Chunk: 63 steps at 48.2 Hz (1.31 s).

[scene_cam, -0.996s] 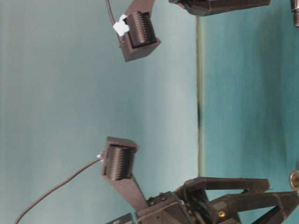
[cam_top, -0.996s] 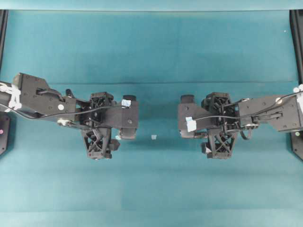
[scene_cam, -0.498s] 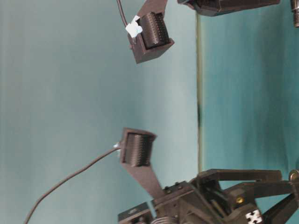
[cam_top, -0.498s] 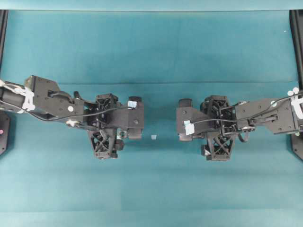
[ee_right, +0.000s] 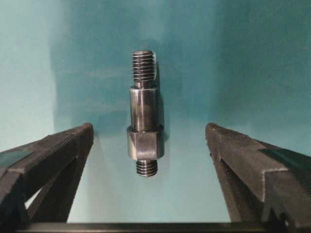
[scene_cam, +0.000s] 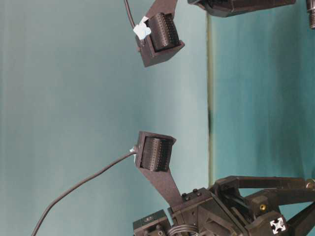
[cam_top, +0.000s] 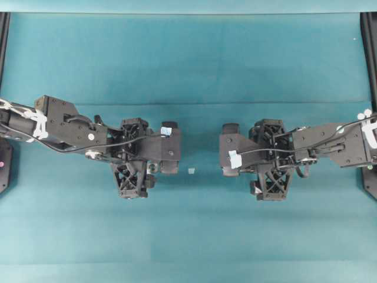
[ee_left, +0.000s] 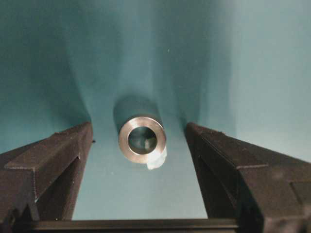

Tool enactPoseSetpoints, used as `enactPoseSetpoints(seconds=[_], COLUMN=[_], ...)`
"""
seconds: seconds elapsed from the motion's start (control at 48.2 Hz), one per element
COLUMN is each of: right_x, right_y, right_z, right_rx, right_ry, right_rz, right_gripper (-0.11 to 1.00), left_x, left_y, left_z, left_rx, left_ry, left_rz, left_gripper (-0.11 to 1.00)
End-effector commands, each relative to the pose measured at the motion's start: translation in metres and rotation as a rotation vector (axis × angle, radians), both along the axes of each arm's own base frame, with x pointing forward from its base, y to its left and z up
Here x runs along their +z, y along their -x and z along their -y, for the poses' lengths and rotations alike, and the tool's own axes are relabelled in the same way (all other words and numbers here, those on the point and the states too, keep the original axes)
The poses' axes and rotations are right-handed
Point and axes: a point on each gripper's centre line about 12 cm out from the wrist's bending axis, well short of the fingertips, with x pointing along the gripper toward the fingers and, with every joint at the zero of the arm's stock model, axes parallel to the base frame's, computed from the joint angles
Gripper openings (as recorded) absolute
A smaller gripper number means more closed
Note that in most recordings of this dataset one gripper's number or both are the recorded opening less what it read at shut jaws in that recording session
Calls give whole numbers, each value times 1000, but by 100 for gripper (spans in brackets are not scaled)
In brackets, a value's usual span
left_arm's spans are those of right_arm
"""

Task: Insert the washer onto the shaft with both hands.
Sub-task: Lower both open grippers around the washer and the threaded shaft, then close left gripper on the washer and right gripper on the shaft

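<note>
Teal cloth [cam_top: 194, 65] covers the whole work surface, with black rails at its left and right edges in the overhead view. Two black arms reach in from either side and face each other across the middle, well apart.

On the left, the left gripper [ee_left: 138, 145] hangs over the washer [ee_left: 142, 139], its fingers [ee_left: 53, 160] spread wide and grasping nothing. From the wrist camera the silvery ring lies flat on the cloth between the two fingers, clear of both, with a pale scrap of tape [ee_left: 156, 159] touching its near rim.

On the right, the right gripper [ee_right: 148, 145] is likewise released, its fingers [ee_right: 252, 165] standing far apart and empty. Between them the shaft [ee_right: 143, 131] lies on the cloth, apart from both fingers. It has a threaded tip at the far end, a smooth barrel, a hexagonal collar and a short threaded stub nearest the camera.

Overhead, the washer shows by the left gripper and part of the shaft by the right one; a small pale square [cam_top: 191, 171] shows on the cloth between the arms.
</note>
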Motion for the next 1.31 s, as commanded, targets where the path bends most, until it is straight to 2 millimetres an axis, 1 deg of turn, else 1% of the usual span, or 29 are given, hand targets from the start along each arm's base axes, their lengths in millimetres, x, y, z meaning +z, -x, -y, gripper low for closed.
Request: enactPoseSetpoints(seconds=[0.0,0.332,0.54,0.809,1.287], right_x=[3,1,-3,-4,-6], right_y=[-2,-3,2,2,1], right_z=[-1,-1,-1,0,10], right_rx=[12,13,14,13,6], right_ry=[2,4,5,4,11], right_rz=[14,11,-6,-8,9], right_gripper=[88,88,88,88,88], left_x=[4,4,4,4,3], left_y=[-3,-3,-3,-3,-2], left_z=[-1,-1,-1,-1,-1], left_rx=[2,3,3,6,9], left_ry=[-1,0,0,2,3], left_rz=[18,17,17,17,15], left_gripper=[82,82,82,82,82])
